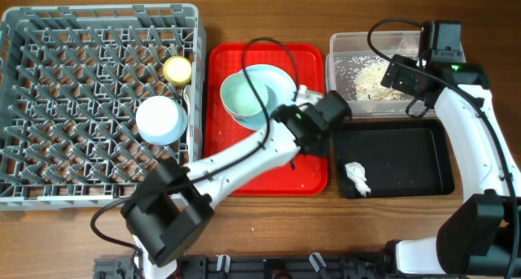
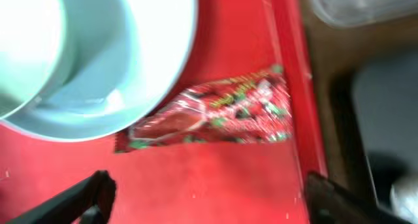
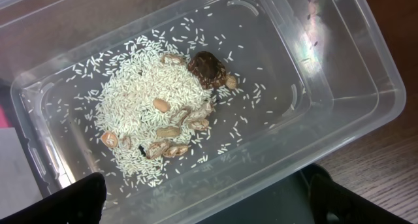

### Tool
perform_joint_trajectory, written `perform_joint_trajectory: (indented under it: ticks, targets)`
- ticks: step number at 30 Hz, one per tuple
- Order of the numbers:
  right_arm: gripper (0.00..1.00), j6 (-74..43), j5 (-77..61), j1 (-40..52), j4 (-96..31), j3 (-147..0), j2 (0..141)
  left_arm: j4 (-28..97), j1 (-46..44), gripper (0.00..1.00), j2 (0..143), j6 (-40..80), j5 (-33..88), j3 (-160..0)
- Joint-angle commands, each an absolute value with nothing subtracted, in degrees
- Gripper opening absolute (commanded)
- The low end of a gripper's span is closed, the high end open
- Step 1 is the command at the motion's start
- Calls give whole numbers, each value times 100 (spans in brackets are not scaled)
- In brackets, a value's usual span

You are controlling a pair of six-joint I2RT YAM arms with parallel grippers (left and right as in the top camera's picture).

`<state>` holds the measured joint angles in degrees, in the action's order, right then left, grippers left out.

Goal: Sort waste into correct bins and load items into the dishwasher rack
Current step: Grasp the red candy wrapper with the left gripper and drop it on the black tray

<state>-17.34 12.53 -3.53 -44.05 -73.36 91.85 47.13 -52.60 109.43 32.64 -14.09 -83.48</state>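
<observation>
The red-and-white wrapper [image 2: 215, 113] lies on the flat red tray [image 1: 244, 169] beside the light blue plate [image 1: 281, 77], which carries the pale green-blue bowl [image 1: 242, 97]. My left gripper [image 1: 319, 126] is open and empty just above the tray, with the wrapper ahead of its fingers [image 2: 209, 198]. My right gripper [image 1: 399, 74] is open and empty over the clear tub [image 1: 342, 43]. The tub holds white rice with brown bits [image 3: 150, 106]; its near wall lies between the right fingers [image 3: 208, 191]. The crumpled tissue [image 1: 356, 176] lies in the black tray [image 1: 423, 161]. The yellow cup [image 1: 177, 69] stands in the grey rack [image 1: 49, 108].
A pale blue round dish [image 1: 159, 119] sits in the rack near its right wall. A white utensil [image 1: 189, 98] lies along that wall. Rice grains dot the red tray. Bare wood lies in front.
</observation>
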Motion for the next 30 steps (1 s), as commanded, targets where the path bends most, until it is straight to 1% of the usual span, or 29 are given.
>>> perform_joint_trajectory:
  ticks: [1, 2, 4, 5, 7, 9, 12, 15, 20, 23, 24, 25, 26, 30]
  targets:
    - [100, -1806, 1367, -368, -4390, -7387, 9249, 4678, -4989, 80, 10818, 5153, -1452, -8152]
    - [100, -1806, 1367, -368, -4390, -7387, 9249, 4652, -4943, 73, 10855, 5607, -1433, -8152]
    - [100, -1806, 1367, -368, -4390, -7387, 9249, 4541, -4928, 64, 10888, 5911, -1280, -8152]
    - [100, -1804, 1367, -368, -4390, -7387, 9249, 4466, -4934, 63, 10890, 5920, -1155, -8152]
    - [100, -1804, 1367, -368, -4390, -7387, 9249, 4281, -4987, 55, 10945, 6036, -884, -8152]
    - [100, -1804, 1365, -368, -4390, -7387, 9249, 4276, -5017, 47, 11026, 6420, -882, -8152]
    - [100, -1804, 1367, -368, -4390, -7387, 9249, 4265, -5050, 39, 11275, 7006, -878, -8149]
    - [100, -1806, 1367, -368, -4390, -7387, 9249, 4261, -5052, 37, 11546, 7461, -875, -8147]
    - [100, -1804, 1367, -368, -4390, -7387, 9249, 4123, -5052, 38, 11826, 7470, -880, -8147]
    - [99, -1806, 1367, -368, -4390, -7387, 9249, 4058, -5050, 37, 11915, 7467, -902, -8147]
    - [100, -1804, 1367, -368, -4390, -7387, 9249, 4047, -5052, 32, 11928, 7465, -934, -8147]
    - [100, -1802, 1367, -368, -4390, -7387, 9249, 4049, -5052, 17, 11933, 7463, -967, -8147]
    - [100, -1806, 1367, -368, -4390, -7387, 9249, 4051, -5052, 5, 11933, 7463, -967, -8147]
    - [100, -1804, 1367, -368, -4390, -7387, 9249, 4093, -5050, 4, 11933, 7459, -967, -8147]
